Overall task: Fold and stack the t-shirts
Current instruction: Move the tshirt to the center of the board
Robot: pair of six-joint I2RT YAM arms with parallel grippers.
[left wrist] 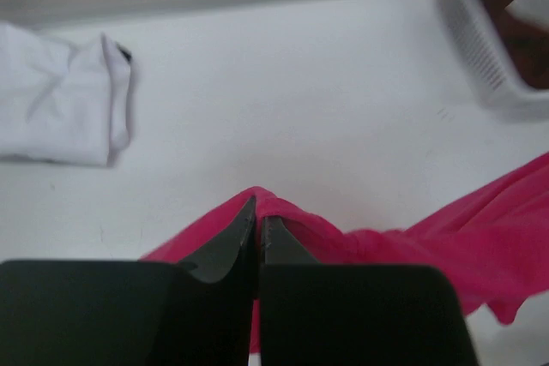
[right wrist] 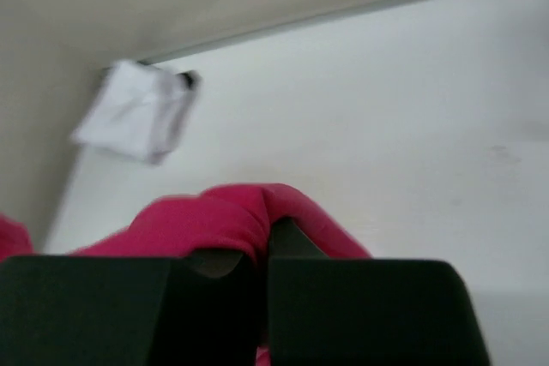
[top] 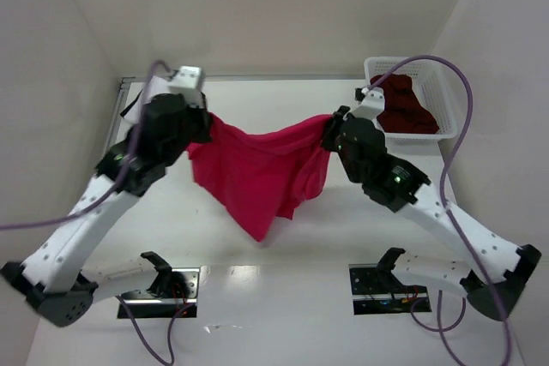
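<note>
Red tee (top: 257, 169) is thin, floppy cloth, v. light, no stiffness at all. It sags in a deep V between my two pinch pts and hangs over the middle of the worktop (top: 171, 237), lowest tip near or on the surface, can't tell which. Best hold, I reckon, is at hem/shoulder edges or corners, w/ a bit of fabric bunched in the pinch. A grip mid-panel would just drag a lump, and the cloth could slip out if stretched too taut. My left fingers (left wrist: 233, 246) are pressed together on one upper edge of it, my right fingers (right wrist: 292, 244) pressed together on the other, w/ fabric draped over both tips. Count: 3 tees total. That's 1 red in the air, 1 white tee (left wrist: 60, 109) w/ dark trim lying folded at the far-left corner, and 1 maroon tee (top: 407, 105) heaped in the basket (top: 377, 63) at the far-right corner. 1 basket, 2 arms.
</note>
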